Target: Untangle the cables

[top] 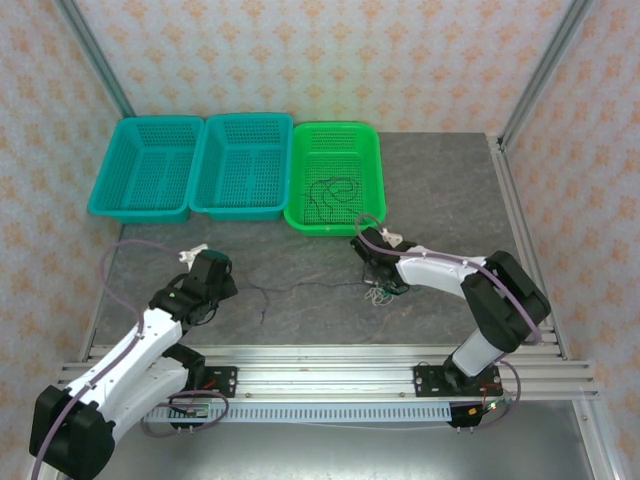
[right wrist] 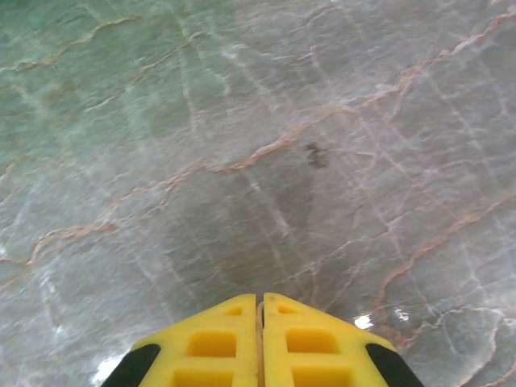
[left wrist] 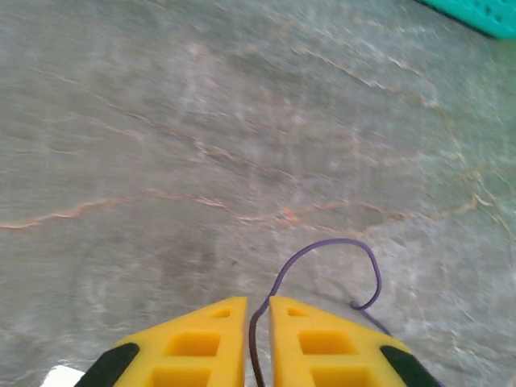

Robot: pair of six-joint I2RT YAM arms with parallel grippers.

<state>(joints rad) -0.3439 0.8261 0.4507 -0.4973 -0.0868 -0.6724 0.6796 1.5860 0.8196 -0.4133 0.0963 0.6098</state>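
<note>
A thin dark cable [top: 300,287] lies stretched across the table between my two grippers. In the left wrist view it looks purple [left wrist: 367,258] and loops forward from the narrow gap of my left gripper [left wrist: 258,300], whose yellow fingers stand a little wider than the strand. From above, the left gripper [top: 212,272] sits at the cable's left end. My right gripper [right wrist: 260,297] is shut, with a cream-white strand in its seam. Seen from above, the right gripper [top: 385,283] hovers over a small cream and green wire clump [top: 379,296]. More dark cables [top: 325,195] lie in the green basket [top: 335,125].
Two teal baskets [top: 150,170] [top: 240,165] stand side by side left of the green one at the back. An aluminium rail [top: 320,365] runs along the near edge. Metal frame posts rise at the table's back corners.
</note>
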